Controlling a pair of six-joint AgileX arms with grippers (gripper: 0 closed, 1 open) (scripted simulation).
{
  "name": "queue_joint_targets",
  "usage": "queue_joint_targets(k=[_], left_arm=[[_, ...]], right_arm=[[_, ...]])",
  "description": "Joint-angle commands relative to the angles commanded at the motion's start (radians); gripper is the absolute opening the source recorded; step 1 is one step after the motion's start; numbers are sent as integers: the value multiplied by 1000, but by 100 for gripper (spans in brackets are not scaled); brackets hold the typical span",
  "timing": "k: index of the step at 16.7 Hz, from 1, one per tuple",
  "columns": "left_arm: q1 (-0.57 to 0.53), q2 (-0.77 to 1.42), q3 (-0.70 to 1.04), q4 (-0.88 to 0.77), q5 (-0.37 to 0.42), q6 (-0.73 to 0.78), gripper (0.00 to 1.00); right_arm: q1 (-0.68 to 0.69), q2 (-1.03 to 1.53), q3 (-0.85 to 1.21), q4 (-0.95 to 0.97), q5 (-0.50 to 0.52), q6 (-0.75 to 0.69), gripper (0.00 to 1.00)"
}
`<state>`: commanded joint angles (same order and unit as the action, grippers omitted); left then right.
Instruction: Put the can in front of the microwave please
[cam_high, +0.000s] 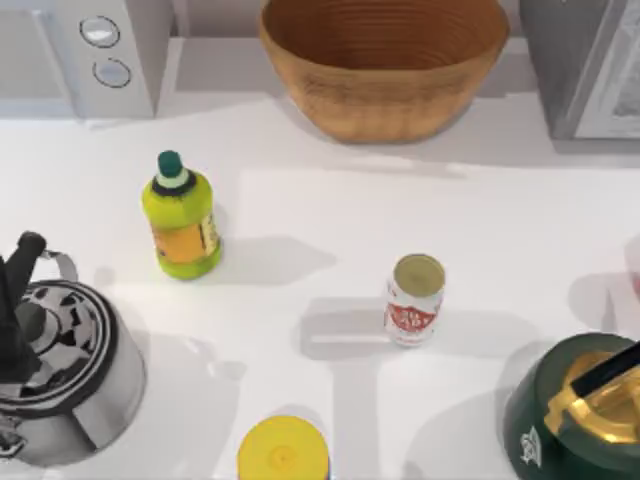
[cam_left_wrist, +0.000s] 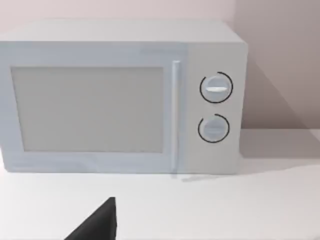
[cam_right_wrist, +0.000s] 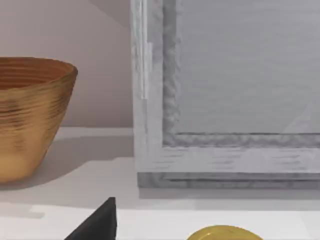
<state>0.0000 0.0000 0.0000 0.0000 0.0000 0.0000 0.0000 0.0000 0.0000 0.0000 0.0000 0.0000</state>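
Two arms low at the near edge: my left arm (cam_high: 40, 340) by the left side, my right arm (cam_high: 585, 410) by the right. Can't tell jaw state on either. Can (cam_high: 414, 300) stands upright mid-surface, right of centre, well apart from the microwave (cam_high: 85, 55) at far left. Left wrist faces the microwave door.

A woven basket (cam_high: 385, 65) sits at the middle of the white table's (cam_high: 470, 220) back edge. In the back right corner stands a darker grey box (cam_high: 585, 65) with a white panel. A green-yellow bottle (cam_high: 182, 218) stands upright toward the left edge. A yellow-lidded container (cam_high: 283, 450) sits at the front edge.
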Motion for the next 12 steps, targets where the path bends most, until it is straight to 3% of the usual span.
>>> queue_joint_targets(k=[6, 12], left_arm=[[-51, 86, 94, -69, 5, 4, 100], [-234, 469, 509, -343, 16, 10, 100]], right_arm=[[0, 0, 0, 0, 0, 0, 100], [0, 0, 0, 0, 0, 0, 100]])
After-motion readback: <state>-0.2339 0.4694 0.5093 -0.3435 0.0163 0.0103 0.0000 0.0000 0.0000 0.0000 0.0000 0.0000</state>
